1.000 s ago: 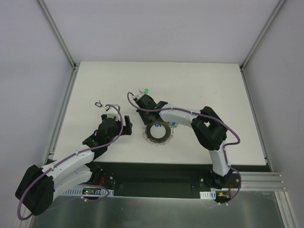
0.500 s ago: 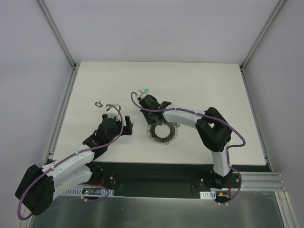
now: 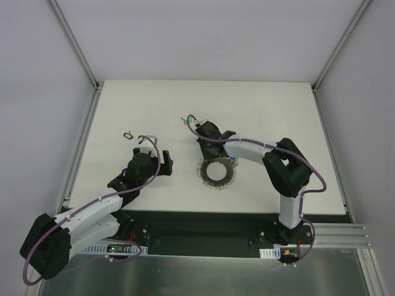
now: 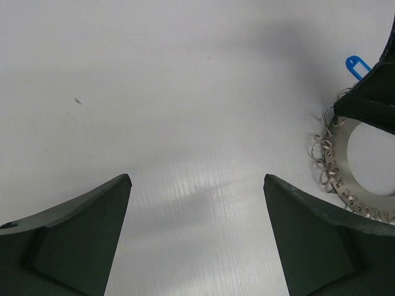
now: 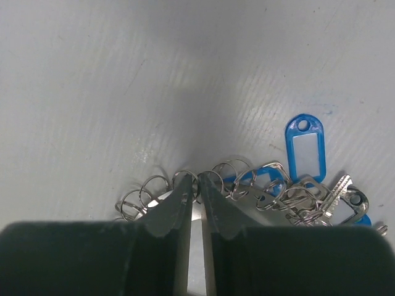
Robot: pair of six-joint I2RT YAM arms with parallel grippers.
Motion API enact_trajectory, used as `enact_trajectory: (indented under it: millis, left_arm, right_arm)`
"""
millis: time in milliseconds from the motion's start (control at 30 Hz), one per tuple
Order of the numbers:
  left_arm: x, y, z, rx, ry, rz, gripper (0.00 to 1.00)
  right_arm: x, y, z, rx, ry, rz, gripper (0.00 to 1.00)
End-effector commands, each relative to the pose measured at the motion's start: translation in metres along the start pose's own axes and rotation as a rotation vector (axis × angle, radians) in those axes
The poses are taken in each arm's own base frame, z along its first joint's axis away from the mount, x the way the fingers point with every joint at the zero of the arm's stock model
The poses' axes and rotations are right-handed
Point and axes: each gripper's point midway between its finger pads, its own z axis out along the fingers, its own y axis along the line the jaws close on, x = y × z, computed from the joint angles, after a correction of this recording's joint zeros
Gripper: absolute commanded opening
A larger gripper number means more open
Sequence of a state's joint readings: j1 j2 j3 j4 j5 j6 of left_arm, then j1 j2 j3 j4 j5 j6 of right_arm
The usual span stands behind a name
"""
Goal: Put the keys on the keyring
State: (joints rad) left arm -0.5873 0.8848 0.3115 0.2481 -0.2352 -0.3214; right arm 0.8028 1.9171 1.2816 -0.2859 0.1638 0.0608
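White table (image 3: pixel 271 105), pale grey walls (image 3: pixel 203 37)

The counter (image 5: pixel 92 74) is seen as a white, matt sheet with fine ribbing. The keyring (image 4: pixel 337 161) is made of silver-grey metal, a dull flat band edged with shiny wire loops. The keys (image 5: pixel 336 191) are of bright metal, their blue heads (image 5: pixel 307 148) of glossy, translucent plastic. The left claw (image 4: pixel 196 180) and right claw (image 5: pixel 196 185) are finished in dark, matt plastic.

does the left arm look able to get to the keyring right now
Probably yes: the left gripper is open and faces the keyring with only table between them. The right gripper pinches the ring's rim, so only part of it is free.
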Motion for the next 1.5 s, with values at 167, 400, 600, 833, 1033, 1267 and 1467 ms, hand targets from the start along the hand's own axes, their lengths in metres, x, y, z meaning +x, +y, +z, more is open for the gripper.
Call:
enact_trajectory:
  millis: [167, 400, 600, 833, 1033, 1267, 1467]
  left_arm:
    - [-0.002, -0.003, 0.002, 0.022, -0.001, 0.012, 0.89]
    - [-0.002, -0.003, 0.003, 0.023, 0.001, 0.012, 0.89]
    - [-0.002, -0.003, 0.002, 0.024, -0.003, 0.013, 0.89]
    - [-0.001, -0.004, 0.002, 0.027, 0.001, 0.013, 0.89]
    - [-0.001, -0.004, 0.003, 0.026, 0.004, 0.012, 0.89]
    - [-0.001, -0.004, 0.003, 0.029, 0.005, 0.014, 0.89]
    - [0.0, -0.005, 0.003, 0.034, 0.006, 0.014, 0.89]
  right_arm:
    - [-0.02, -0.01, -0.026, 0.033, -0.084, 0.034, 0.23]
    - [-0.037, 0.013, -0.046, 0.014, -0.137, -0.071, 0.29]
    - [-0.03, 0.029, -0.035, -0.016, -0.093, -0.16, 0.28]
    - [-0.017, 0.033, -0.02, -0.016, -0.04, -0.197, 0.27]
    - [-0.007, 0.036, -0.01, -0.025, 0.003, -0.206, 0.26]
    - [-0.002, 0.033, -0.007, -0.011, 0.021, -0.215, 0.26]
    - [0.004, 0.024, -0.007, 0.026, 0.028, -0.233, 0.15]
